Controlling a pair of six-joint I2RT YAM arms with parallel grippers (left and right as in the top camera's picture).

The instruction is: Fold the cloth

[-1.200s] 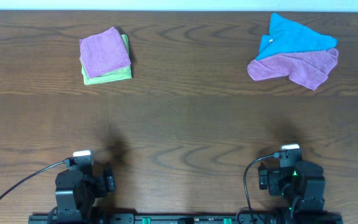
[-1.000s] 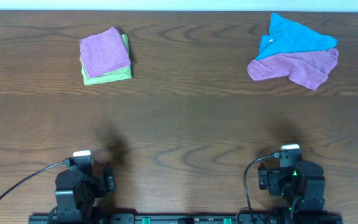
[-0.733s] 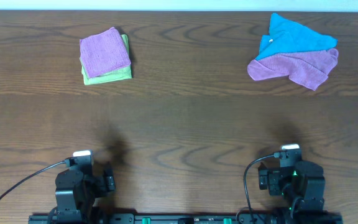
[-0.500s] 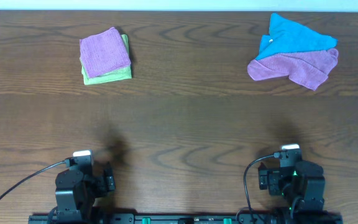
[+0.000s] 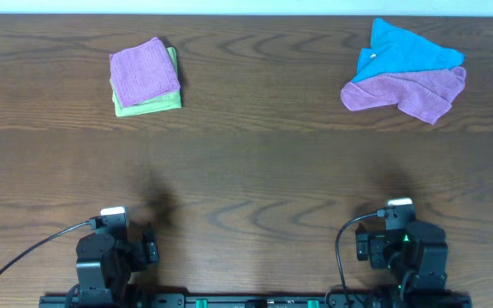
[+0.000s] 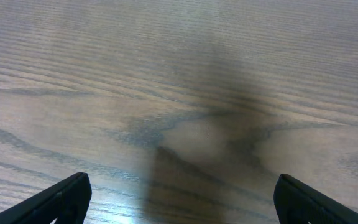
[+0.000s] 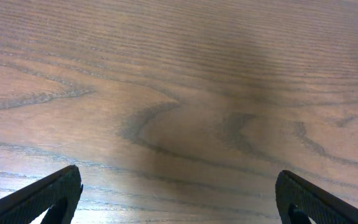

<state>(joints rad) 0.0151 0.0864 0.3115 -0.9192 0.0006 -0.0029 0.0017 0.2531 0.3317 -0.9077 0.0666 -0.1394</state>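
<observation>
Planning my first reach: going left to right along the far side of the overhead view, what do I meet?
First the folded purple cloth, atop a green cloth → the cloth, dull mauve and crumpled, partly under a blue cloth. Green and blue overlap their partners, so they go unranked.

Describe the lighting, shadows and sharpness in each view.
Overhead: even light, sharp focus, no glare; the cloth and the blue cloth read crisply, with two soft shadow blotches on the near half of the table. Left wrist: a broad blurry shadow runs down the middle of the wood; far grain softens. Right wrist: a fainter shadow, grain clear nearby.
</observation>
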